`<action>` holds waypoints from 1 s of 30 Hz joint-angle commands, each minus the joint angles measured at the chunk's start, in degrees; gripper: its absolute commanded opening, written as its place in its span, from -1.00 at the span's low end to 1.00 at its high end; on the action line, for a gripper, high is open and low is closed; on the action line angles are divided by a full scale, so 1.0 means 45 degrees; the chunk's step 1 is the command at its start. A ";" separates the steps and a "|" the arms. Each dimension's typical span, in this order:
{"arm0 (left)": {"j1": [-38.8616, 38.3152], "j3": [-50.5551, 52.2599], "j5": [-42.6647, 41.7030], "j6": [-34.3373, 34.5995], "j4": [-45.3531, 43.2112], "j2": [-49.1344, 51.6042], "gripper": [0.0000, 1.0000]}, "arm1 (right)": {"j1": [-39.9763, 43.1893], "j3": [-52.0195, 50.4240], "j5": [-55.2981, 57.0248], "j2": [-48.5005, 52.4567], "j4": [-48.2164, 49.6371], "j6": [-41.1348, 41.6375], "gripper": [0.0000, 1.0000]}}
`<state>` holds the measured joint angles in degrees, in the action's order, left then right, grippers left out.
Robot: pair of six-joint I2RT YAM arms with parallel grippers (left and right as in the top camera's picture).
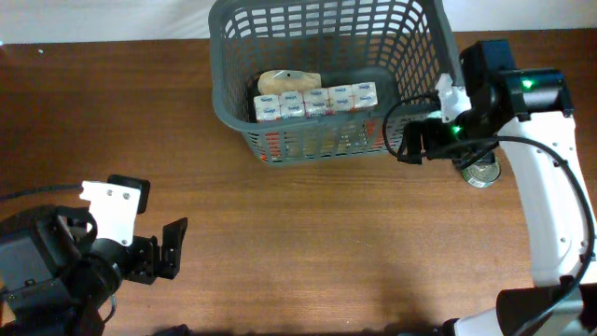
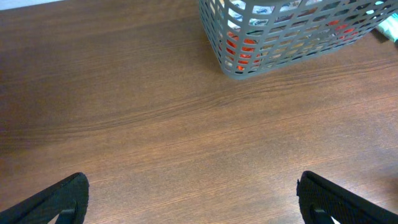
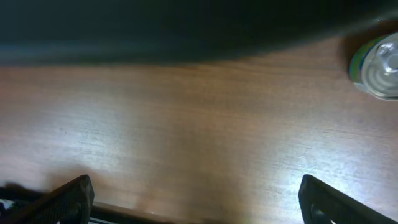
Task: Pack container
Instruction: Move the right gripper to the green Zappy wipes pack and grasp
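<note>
The dark grey lattice basket [image 1: 233, 56] stands at the back middle of the table. It holds a white multipack of cartons [image 1: 315, 101] and a tan bread item [image 1: 287, 81], with something red low at its front. The basket's corner shows in the left wrist view [image 2: 239, 62]. My left gripper [image 1: 173, 248] is open and empty, high at the front left, far from the basket. My right gripper [image 1: 417, 142] is open and empty, just right of the basket's front right corner. A silver tin can [image 1: 481, 173] stands on the table under the right arm, also in the right wrist view [image 3: 380, 65].
The wooden table [image 1: 308, 243] stretches between the two arms. The right arm's white link [image 1: 560, 215] runs along the right edge. The dark blurred band across the top of the right wrist view [image 3: 186, 28] is too blurred to tell apart.
</note>
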<state>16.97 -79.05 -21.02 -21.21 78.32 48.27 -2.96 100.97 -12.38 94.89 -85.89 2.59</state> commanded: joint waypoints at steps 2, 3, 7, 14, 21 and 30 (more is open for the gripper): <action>0.0068 0.0063 0.0000 0.0034 -0.0019 -0.0005 0.98 | 0.0962 0.1365 -0.0112 -0.0869 0.0053 -0.0189 0.98; 0.0068 0.0063 0.0000 0.0039 -0.0019 -0.0005 0.98 | 0.1263 0.1452 0.0185 -0.1112 0.0160 -0.0199 0.98; 0.0068 0.0063 0.0000 0.0034 -0.0019 -0.0005 0.98 | 0.3036 0.1394 0.1219 -0.1501 0.0680 -0.0515 0.98; 0.0068 0.0068 0.0000 0.0034 -0.0019 -0.0005 0.98 | 0.5187 -0.0238 0.0170 -0.1399 0.2701 -0.3070 0.98; 0.0068 0.0063 0.0000 0.0034 -0.0019 -0.0005 0.98 | 0.6096 -0.3555 -0.0554 -0.1389 0.6771 -0.4838 0.98; 0.0068 0.0063 0.0000 0.0034 -0.0019 -0.0005 0.98 | 0.5717 -0.6581 -0.1486 -0.0559 1.0457 -0.5629 0.98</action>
<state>16.97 -78.96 -21.04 -21.21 78.22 48.25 23.97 73.84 -15.62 90.61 -40.73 -20.05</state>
